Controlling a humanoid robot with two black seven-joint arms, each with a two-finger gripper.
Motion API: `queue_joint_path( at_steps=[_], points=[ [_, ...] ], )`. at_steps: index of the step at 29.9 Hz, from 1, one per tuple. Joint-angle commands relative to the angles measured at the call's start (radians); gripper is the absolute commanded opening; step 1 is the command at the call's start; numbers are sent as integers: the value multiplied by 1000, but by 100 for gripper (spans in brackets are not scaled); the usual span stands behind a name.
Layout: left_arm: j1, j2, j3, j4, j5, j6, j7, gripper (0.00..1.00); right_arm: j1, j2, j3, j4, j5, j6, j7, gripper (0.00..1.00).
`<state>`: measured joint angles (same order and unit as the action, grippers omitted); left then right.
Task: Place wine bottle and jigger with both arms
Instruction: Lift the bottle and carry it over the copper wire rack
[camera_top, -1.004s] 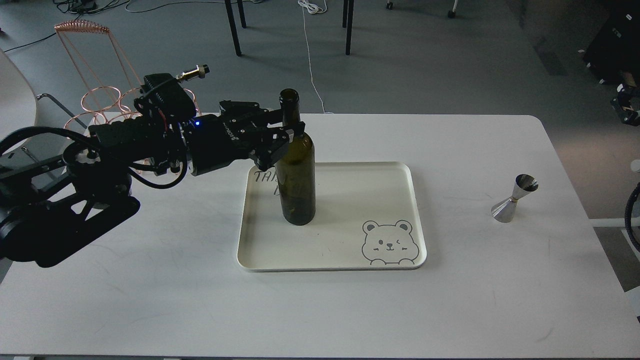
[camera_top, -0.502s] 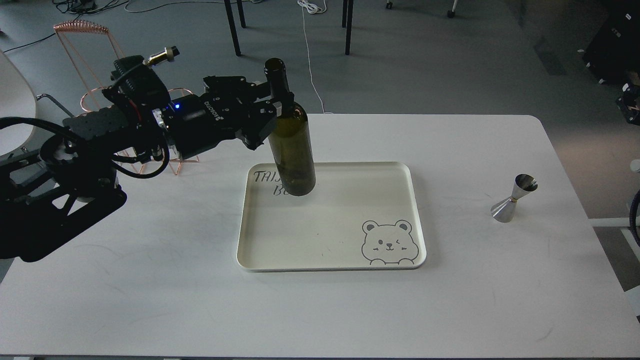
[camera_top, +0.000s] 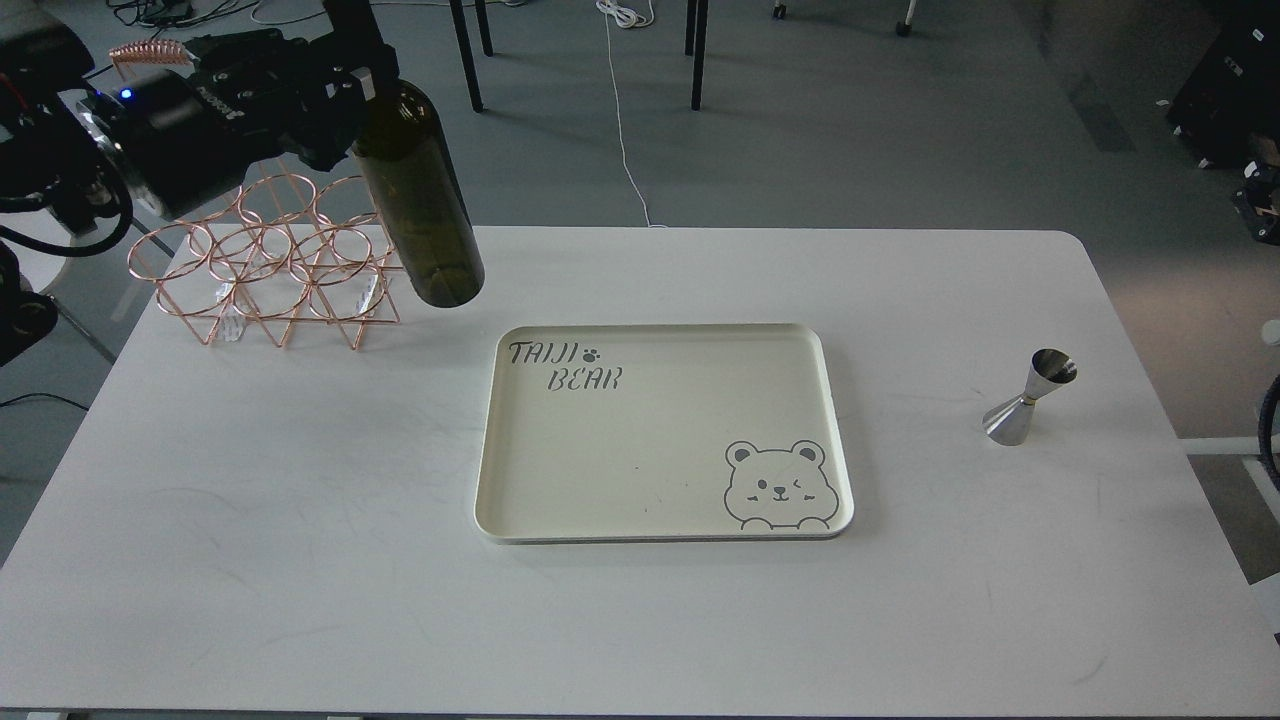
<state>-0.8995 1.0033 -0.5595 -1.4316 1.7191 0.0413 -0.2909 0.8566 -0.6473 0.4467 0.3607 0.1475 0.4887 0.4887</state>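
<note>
My left gripper (camera_top: 345, 75) is shut on the neck of the dark olive-green wine bottle (camera_top: 420, 210). It holds the bottle high in the air at the top left, tilted, its base hanging over the table's back left part beside the copper rack. The top of the neck runs out of view. The silver jigger (camera_top: 1030, 397) stands upright on the white table (camera_top: 640, 620) at the far right. My right gripper is out of view; only a bit of black cable shows at the right edge.
A cream tray (camera_top: 665, 525) with a bear drawing lies in the table's middle with nothing on it. A copper wire bottle rack (camera_top: 270, 265) stands at the back left. Chair legs and cables are on the floor behind the table.
My left gripper has lifted the wine bottle off the tray and carried it up and to the left, over the rack's right end. The jigger has not moved.
</note>
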Motion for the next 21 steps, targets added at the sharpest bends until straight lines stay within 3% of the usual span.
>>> queue_joint_path(
  at_steps=[1,10,21],
  points=[
    [-35,8,4,78,-4,-9,-2,19,1,-2,0,0,0,0,0,99],
    [-95,6,18,237,1,-12,-40,19,4,-2,-3,0,0,0,0,99],
    [-87,-3,50,263,1,-9,-42,19,2,-6,-5,-2,0,0,0,99]
  ],
)
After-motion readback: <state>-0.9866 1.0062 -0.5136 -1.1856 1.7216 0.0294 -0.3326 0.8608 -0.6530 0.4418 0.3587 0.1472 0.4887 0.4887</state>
